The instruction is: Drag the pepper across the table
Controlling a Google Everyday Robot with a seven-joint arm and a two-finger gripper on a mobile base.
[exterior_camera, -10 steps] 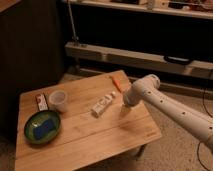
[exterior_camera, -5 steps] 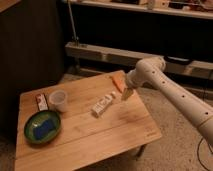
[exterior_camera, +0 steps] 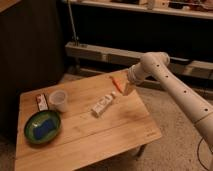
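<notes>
1. The robot's pincer [exterior_camera: 128, 87] hangs well above the far right part of the counter [exterior_camera: 100, 137], just beside the pepper [exterior_camera: 115, 82], having swung in from nearer the counter's middle a second ago.
2. The pepper lies close to the counter's far edge, a slim orange sliver. It sits about where it did a second ago, so the drag appears not to have begun.
3. Whether the pincer is open or closed cannot be told (its tan tip blends into the wood behind it), but it has hold of nothing. Contact with the pepper is likewise unclear.
4. The arm [exterior_camera: 172, 87] has raised its wrist toward the far edge over the last second. That carries the tip away from the white tube [exterior_camera: 103, 105] and up to the pepper's right-hand side in this view.
5. The shift reads as part of an approach. The tool is still too high to press on or nudge the pepper, and it must still come down before the sliding stroke itself.
6. The white tube lies near the pepper, toward the front left, and is a likely obstacle should the stroke run that way. The cup [exterior_camera: 58, 100] and the green bowl [exterior_camera: 31, 131] stand close together at the counter's left end.
</notes>
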